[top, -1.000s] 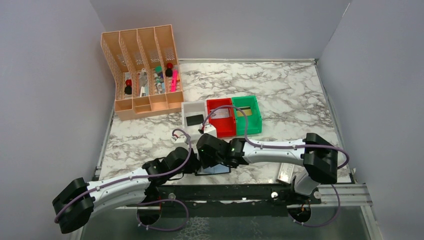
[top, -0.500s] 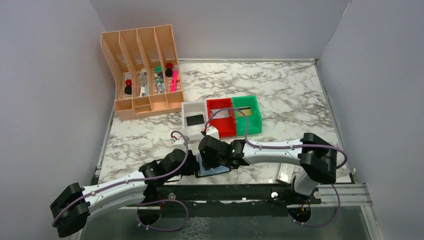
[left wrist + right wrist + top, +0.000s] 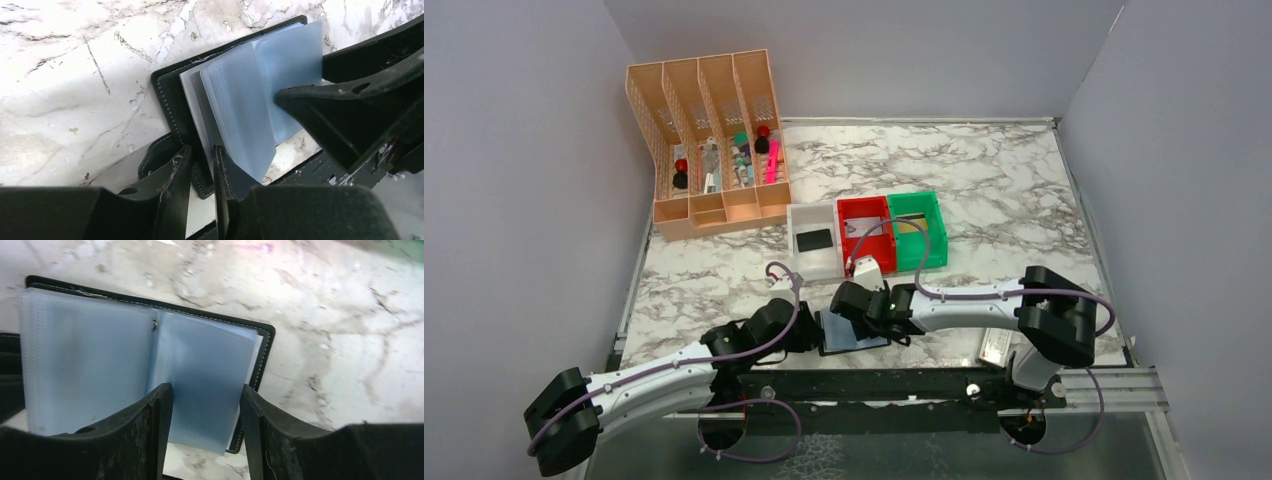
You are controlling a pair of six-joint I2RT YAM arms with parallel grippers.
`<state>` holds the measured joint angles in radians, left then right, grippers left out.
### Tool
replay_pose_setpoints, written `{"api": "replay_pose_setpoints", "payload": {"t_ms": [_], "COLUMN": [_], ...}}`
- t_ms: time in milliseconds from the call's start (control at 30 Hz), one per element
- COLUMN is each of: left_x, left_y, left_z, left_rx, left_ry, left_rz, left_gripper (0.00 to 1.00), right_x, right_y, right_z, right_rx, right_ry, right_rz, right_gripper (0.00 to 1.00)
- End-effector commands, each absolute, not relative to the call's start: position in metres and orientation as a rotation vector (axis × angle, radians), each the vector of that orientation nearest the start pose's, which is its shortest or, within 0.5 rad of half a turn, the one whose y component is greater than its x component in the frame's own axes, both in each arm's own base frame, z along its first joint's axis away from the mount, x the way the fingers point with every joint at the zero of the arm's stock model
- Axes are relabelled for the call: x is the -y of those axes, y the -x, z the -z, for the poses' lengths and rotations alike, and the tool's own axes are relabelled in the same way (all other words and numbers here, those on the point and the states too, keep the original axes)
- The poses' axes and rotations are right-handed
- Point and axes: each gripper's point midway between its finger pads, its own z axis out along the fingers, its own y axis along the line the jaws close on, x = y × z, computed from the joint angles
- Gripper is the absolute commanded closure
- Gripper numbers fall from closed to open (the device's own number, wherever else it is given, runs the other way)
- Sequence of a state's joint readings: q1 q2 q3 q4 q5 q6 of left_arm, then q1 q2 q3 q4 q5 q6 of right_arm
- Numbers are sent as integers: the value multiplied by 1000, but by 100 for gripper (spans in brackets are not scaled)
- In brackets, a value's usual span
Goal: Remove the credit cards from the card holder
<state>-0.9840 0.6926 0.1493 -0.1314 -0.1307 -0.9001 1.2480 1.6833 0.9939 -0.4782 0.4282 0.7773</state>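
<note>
Black-edged card holder (image 3: 167,100), cover loose between the left jaws; right jaws stand apart, straddling a pocket leaf (image 3: 205,365).

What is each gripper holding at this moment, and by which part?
The left gripper is part open around the card holder's black cover's edge, not pinching it yet. The right gripper, open over the pockets, holds nothing.

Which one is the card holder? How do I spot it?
Find the near edge of the marble table, in the middle. There sits the card holder, open like a book. Unlike the red bin, green bin and white bin behind it, it is flat and black-edged, with cloudy blue see-through pages.
</note>
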Motion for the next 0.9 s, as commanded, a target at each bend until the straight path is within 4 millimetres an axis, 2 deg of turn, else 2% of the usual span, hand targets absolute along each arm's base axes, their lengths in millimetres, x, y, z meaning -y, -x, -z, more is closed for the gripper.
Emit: {"api": "replay_pose_setpoints", "payload": {"t_ms": [0,67,133,300,367,500,600,667,800,867], "left_x": [208,209,209,209,209,210,211,212,212,212], "left_y": [-120,-120,-119,-118,-119,-118,-118,-118,-118,-118], "left_z": [-32,-34,-34,-34,-35,-37,-38,-38,-38,-38], "left_rx": [-2392,-2391,-2392,-2391,-2388,-2381,-2383,-2383,-2383,-2382], "left_ry": [-60,-65,-65,-64,-63,-67,-66,-72,-74,-73], "left_rz": [862,866,869,877,884,892,896,899,898,896], "left_gripper": [74,74,74,74,74,74,74,74,74,74], "right_x": [-274,-261,-257,-273,-285,-293,-299,-301,-310,-310], "right_y": [-165,-166,-166,-163,-156,-148,-142,-140,-139,-143], "right_z": [-31,-27,-26,-35,-32,-15,-2,0,-7,-13], "right_rx": [-2485,-2496,-2499,-2490,-2513,-2562,-2594,-2604,-2590,-2574], "right_ry": [404,388,381,406,446,474,491,482,484,463], "right_rz": [5,69,89,-64,-156,-194,-227,-240,-316,-311], "right_gripper": [44,44,44,34,32,33,36,45,61,62]}}
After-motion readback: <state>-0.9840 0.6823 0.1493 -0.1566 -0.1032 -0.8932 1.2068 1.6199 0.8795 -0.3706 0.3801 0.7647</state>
